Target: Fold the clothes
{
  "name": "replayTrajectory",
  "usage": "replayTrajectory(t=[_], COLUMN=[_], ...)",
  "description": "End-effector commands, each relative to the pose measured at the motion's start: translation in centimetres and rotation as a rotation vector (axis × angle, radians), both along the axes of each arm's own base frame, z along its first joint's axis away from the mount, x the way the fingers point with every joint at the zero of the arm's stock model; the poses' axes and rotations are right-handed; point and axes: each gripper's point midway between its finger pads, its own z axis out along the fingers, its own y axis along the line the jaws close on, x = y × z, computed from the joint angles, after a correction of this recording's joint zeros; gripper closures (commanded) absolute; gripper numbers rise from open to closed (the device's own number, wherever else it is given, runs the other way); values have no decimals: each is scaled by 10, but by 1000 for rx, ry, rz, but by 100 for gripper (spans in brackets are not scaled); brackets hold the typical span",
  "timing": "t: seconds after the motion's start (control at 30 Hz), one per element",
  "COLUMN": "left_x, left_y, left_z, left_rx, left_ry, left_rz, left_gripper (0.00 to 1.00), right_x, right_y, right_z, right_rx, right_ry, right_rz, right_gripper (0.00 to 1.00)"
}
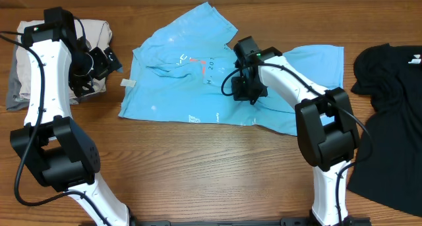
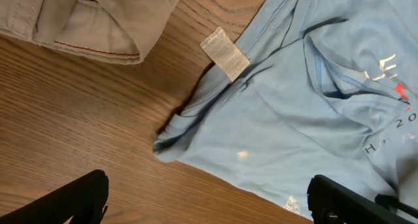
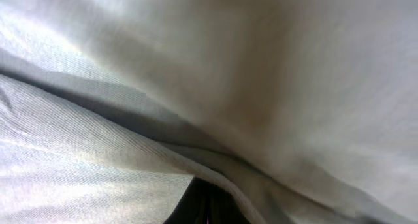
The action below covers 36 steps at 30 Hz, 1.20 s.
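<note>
The T-shirt [image 1: 165, 81] is seen in light blue, with white, dark blue and red lettering and small white prints. Its label [image 2: 225, 53] is white. The table [image 1: 198, 167] is brown with wood grain. A black garment [image 1: 389, 107] and a beige garment [image 1: 99, 31] are also seen.

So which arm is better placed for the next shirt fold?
Probably right: the right gripper is shut on the shirt near the middle; the left gripper hangs open off the shirt's edge.

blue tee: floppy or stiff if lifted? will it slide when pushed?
Likely floppy: the T-shirt lies creased and folded over itself, so it should drape from any pinch point. Probably light: the thin fabric bunches around the right gripper. Pushed, it would likely ruck up rather than slide whole, as its crumpled edge on the table suggests.
</note>
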Motion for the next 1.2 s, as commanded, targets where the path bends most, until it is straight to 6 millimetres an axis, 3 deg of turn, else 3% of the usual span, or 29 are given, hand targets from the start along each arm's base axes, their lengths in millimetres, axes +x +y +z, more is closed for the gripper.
replayTrajectory(t=[0.0, 0.1, 0.23, 0.4, 0.7, 1.0, 1.17], left_x=[4, 4, 4, 4, 4, 4, 4], left_y=[-3, -3, -3, -3, -3, -3, -3], left_z=[18, 18, 18, 18, 18, 18, 18], left_rx=[6, 6, 6, 6, 6, 6, 6], left_ry=[-52, -52, -52, -52, -52, -52, -52], left_rz=[-16, -16, -16, -16, -16, -16, -16], left_gripper=[0, 0, 0, 0, 0, 0, 0], right_x=[10, 13, 11, -8, -45, -74, -67], right_y=[-9, -9, 6, 29, 54, 90, 89], right_z=[-2, -1, 8, 12, -21, -20, 0], right_rx=[-22, -2, 117, 256, 183, 175, 160], right_ry=[-22, -30, 1, 86, 187, 231, 204], right_rz=[-3, 28, 62, 65, 61, 75, 141], right_gripper=[96, 96, 96, 96, 96, 96, 96])
